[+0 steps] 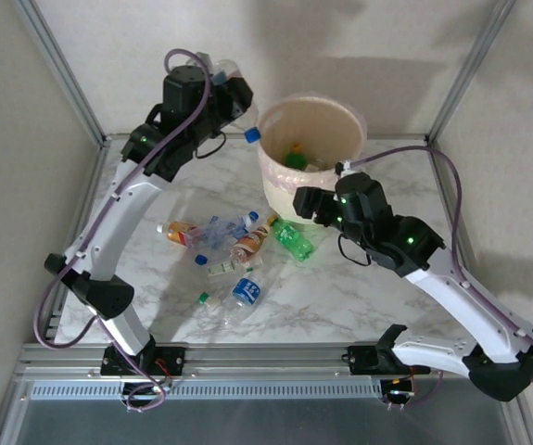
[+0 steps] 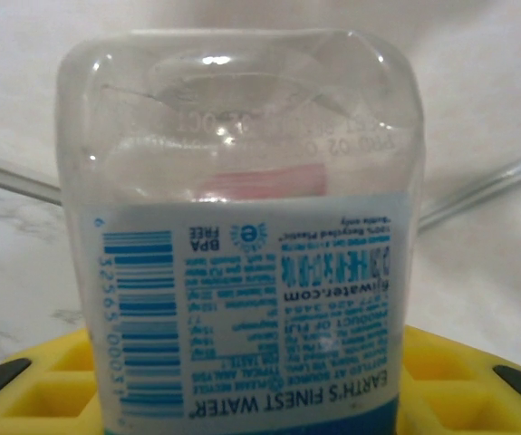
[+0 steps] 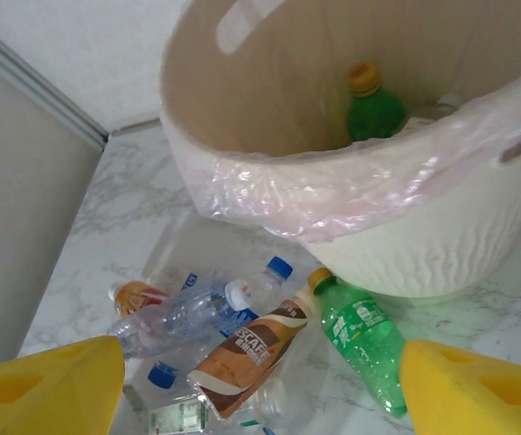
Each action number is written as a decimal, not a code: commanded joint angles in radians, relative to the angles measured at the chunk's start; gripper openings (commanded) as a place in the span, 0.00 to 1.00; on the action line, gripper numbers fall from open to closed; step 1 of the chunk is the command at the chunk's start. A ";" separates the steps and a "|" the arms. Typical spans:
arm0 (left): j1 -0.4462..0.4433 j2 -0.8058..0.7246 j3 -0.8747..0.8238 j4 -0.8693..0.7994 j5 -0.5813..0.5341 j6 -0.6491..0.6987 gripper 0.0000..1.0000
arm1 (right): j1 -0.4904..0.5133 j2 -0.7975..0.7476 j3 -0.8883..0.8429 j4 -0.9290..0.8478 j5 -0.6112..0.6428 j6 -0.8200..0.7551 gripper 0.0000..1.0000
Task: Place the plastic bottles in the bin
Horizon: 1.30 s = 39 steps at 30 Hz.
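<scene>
Marble tabletop (image 1: 340, 306) between pale walls. At upper left, left gripper (image 1: 234, 100) clamped on a clear blue-labelled bottle (image 2: 242, 181), just left of the bin (image 1: 275, 185). At centre, right gripper (image 1: 303, 201) with jaws apart, empty, beside the bin wall. Loose bottles (image 1: 234, 246) heaped below-left of the bin; a green bottle (image 3: 373, 109) inside.

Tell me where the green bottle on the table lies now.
In the top view the green bottle lies on the table at the near foot of the bin, right of the brown-labelled bottle.
</scene>
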 commanded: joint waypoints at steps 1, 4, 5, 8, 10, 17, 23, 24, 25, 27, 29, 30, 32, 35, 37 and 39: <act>-0.043 0.077 0.080 0.056 0.039 0.014 0.41 | 0.007 -0.075 0.007 -0.037 0.080 0.047 0.80; -0.081 0.154 0.142 0.076 0.053 -0.005 0.41 | 0.007 -0.108 -0.015 -0.055 0.087 0.071 0.80; -0.088 0.178 0.161 0.072 0.055 -0.009 0.41 | 0.007 -0.115 -0.023 -0.060 0.087 0.079 0.80; -0.099 0.254 0.215 0.040 0.055 -0.021 0.41 | 0.007 -0.144 -0.049 -0.068 0.081 0.097 0.80; -0.101 0.291 0.238 0.022 0.057 -0.019 0.40 | 0.007 -0.158 -0.062 -0.071 0.074 0.106 0.80; -0.103 0.331 0.246 0.017 0.056 -0.011 0.41 | 0.006 -0.190 -0.099 -0.074 0.055 0.127 0.79; -0.104 0.348 0.245 -0.009 0.066 -0.007 0.45 | 0.007 -0.197 -0.103 -0.075 0.057 0.131 0.79; -0.104 0.351 0.244 -0.017 0.062 -0.005 0.46 | 0.007 -0.198 -0.101 -0.074 0.058 0.129 0.79; -0.106 0.353 0.243 -0.028 0.057 -0.004 0.48 | 0.007 -0.197 -0.101 -0.075 0.060 0.129 0.79; -0.109 0.354 0.235 -0.037 0.048 0.001 0.50 | 0.007 -0.197 -0.104 -0.068 0.058 0.129 0.79; -0.110 0.354 0.226 -0.037 0.045 0.000 0.50 | 0.007 -0.195 -0.104 -0.063 0.053 0.130 0.79; -0.111 0.355 0.225 -0.036 0.045 -0.001 0.51 | 0.007 -0.192 -0.104 -0.062 0.050 0.129 0.79; -0.111 0.356 0.225 -0.036 0.042 -0.001 0.55 | 0.007 -0.189 -0.101 -0.062 0.048 0.126 0.79; -0.111 0.351 0.226 -0.035 0.035 0.005 0.64 | 0.006 -0.184 -0.095 -0.065 0.046 0.122 0.79; -0.111 0.348 0.225 -0.031 0.033 0.011 0.67 | 0.007 -0.183 -0.093 -0.063 0.047 0.119 0.79; -0.111 0.346 0.225 -0.030 0.033 0.010 0.70 | 0.007 -0.183 -0.090 -0.064 0.047 0.117 0.79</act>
